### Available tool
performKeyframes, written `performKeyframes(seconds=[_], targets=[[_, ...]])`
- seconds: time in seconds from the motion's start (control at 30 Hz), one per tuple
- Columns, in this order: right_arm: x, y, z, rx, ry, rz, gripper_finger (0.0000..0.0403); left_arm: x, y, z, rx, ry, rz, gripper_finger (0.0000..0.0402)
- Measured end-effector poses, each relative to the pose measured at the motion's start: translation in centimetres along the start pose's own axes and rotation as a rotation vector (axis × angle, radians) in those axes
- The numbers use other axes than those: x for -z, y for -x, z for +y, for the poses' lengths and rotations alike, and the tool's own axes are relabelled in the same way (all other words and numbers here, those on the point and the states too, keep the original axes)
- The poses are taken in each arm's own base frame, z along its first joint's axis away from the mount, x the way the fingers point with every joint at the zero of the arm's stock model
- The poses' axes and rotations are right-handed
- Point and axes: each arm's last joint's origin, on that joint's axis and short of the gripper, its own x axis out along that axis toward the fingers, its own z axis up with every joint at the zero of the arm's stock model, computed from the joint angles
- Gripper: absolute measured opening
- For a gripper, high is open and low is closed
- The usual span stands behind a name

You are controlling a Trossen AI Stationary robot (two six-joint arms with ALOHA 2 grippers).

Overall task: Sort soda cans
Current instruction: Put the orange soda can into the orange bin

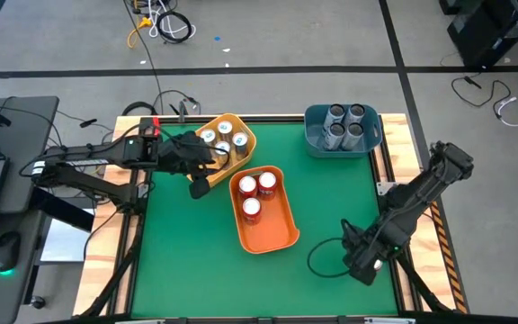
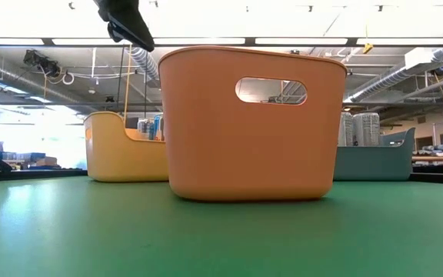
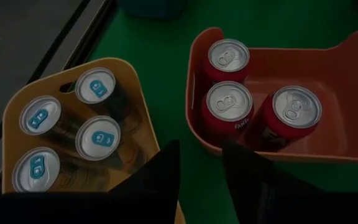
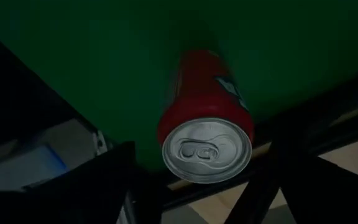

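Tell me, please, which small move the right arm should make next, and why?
Probably lower the open right claw around the red metal soda can and close on it. That can is alone near the edge of the green table, just ahead of the claw and not gripped, while three red cans sit in the orange plastic bin. The left claw hovers by that bin.
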Motion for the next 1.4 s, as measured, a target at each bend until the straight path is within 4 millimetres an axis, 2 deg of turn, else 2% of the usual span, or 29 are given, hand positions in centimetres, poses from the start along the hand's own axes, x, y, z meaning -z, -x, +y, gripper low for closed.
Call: performKeyframes(seconds=[0.2,0.33,0.47,0.67,0.77,0.87,1.03,1.27,1.4], targets=[[0.1,-2.0,0.7,0.058,0.070,0.023,0.0383,0.0,0.0,0.0,0.001,0.005,-0.003,0.0125],[-0.3,-3.3,1.6,0.073,0.119,0.032,0.0381,-0.1,0.0,0.0,0.001,0.009,-0.006,0.0125],[-0.6,-4.3,2.3,0.081,0.159,0.036,0.0355,0.0,0.0,0.0,0.001,0.009,-0.003,0.0125],[-0.6,-5.0,2.7,0.103,0.221,0.058,0.0288,0.1,0.0,0.0,-0.002,0.028,0.012,0.0125],[-1.1,-4.6,2.3,0.104,0.234,0.061,0.0288,0.1,0.0,0.0,-0.008,0.030,0.012,0.0125],[-2.2,-3.2,1.4,0.138,0.221,0.062,0.0288,0.1,0.0,0.1,-0.030,0.060,0.009,0.0123],[-4.6,1.2,0.1,0.188,0.239,0.055,0.0288,0.5,-0.1,0.5,-0.048,0.073,0.048,0.0109],[-9.3,9.6,-0.5,0.067,0.367,-0.229,0.0288,0.6,0.1,1.2,-0.069,0.031,0.068,0.0069],[-12.7,12.4,-0.5,0.107,0.469,-0.352,0.0288,0.8,0.3,1.6,-0.076,0.018,0.077,0.0044]])
